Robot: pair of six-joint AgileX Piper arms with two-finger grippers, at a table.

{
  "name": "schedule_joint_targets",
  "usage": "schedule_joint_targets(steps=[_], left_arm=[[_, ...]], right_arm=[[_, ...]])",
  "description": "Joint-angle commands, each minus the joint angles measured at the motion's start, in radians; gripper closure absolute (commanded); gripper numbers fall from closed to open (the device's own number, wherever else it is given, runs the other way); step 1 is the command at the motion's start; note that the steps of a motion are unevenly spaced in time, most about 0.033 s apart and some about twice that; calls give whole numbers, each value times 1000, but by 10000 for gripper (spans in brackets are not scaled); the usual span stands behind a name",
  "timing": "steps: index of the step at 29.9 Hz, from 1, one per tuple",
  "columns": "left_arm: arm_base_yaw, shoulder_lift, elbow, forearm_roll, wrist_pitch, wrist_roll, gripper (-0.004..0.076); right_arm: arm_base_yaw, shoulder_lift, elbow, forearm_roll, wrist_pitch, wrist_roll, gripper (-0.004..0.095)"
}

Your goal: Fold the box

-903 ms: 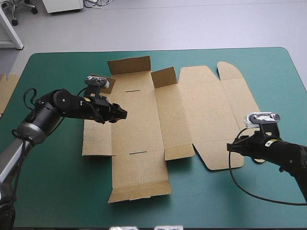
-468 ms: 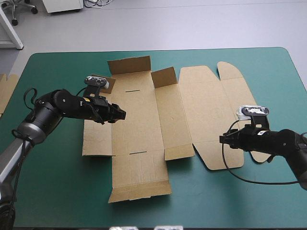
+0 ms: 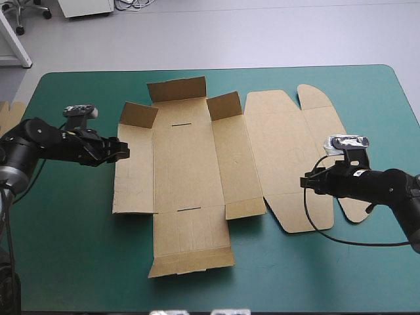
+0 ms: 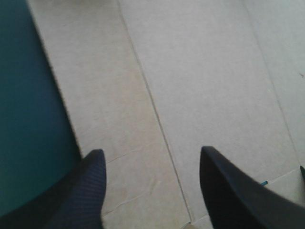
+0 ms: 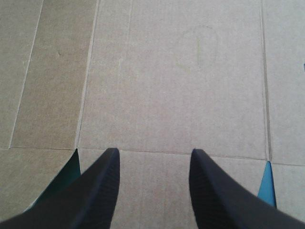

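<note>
One flat brown cardboard box sheet lies spread on the teal-green table cover, the right black finned gripper nearest, fingers apart and empty over its right side, the left gripper likewise apart and empty at its left edge, three far flaps tilted up.
</note>
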Motion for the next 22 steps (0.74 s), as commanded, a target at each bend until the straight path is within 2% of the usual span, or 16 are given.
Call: schedule_joint_targets(steps=[1,5,9,12,16,22], left_arm=[[91,-35,-21,-27,33,3,297],[220,-35,81,-59,44,48,297],[295,-35,231,-246,47,210,297],[309,-35,314,-324,-8,279,297],[309,-35,376,-435,-5,373,297],[309,-31,426,-447,-29,393,297]], right_arm=[[-9,-13,-34,21,-14,-15,470],[-9,-13,-34,21,-10,-16,470],[-9,-13,-34,19,-4,-23,470],[-9,-13,-34,19,14,-23,470],[-9,-13,-34,16,23,-23,470],[-9,-13,-34,16,32,-23,470]])
